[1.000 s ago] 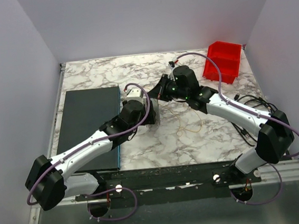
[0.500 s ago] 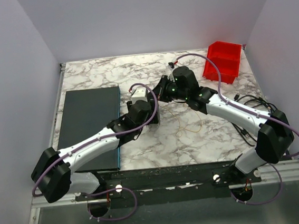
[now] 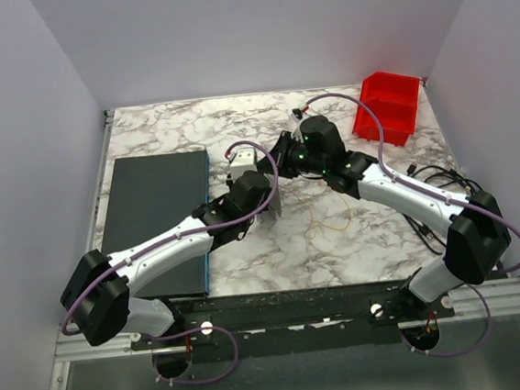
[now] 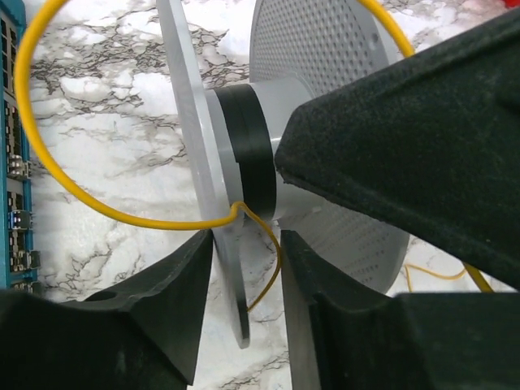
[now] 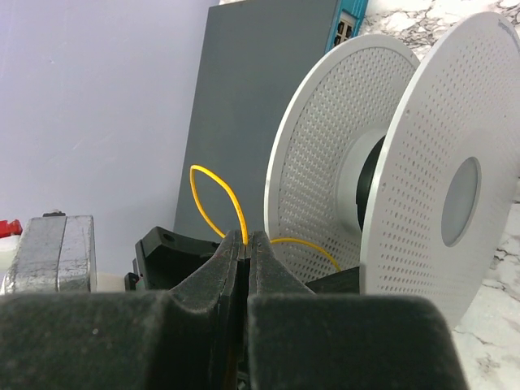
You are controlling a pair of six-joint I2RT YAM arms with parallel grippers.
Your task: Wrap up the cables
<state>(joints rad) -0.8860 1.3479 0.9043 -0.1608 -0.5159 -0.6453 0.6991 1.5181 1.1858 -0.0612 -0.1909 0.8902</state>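
A thin yellow-orange cable (image 4: pixel 73 191) loops past a grey perforated spool (image 4: pixel 333 49) and drops between its flanges near the black hub (image 4: pixel 244 146). More of the cable (image 3: pixel 322 221) lies curled on the marble. My left gripper (image 4: pixel 248 301) straddles the near flange (image 4: pixel 195 146), one finger on each side. A gap holding the cable shows on the right side, so it stands open. My right gripper (image 5: pixel 246 244) is shut on the cable (image 5: pixel 213 195) just beside the spool (image 5: pixel 325 162). From above, both grippers meet at the spool (image 3: pixel 274 194).
A dark grey box (image 3: pixel 152 219) with a blue edge lies on the left of the marble table (image 3: pixel 180 129). A red bin (image 3: pixel 387 107) stands at the back right. Black cords (image 3: pixel 433 178) trail by the right arm. White walls enclose three sides.
My left arm has moved slightly right at the spool, and its jaws have narrowed around the flange. The right arm and its pinched cable have stayed put.
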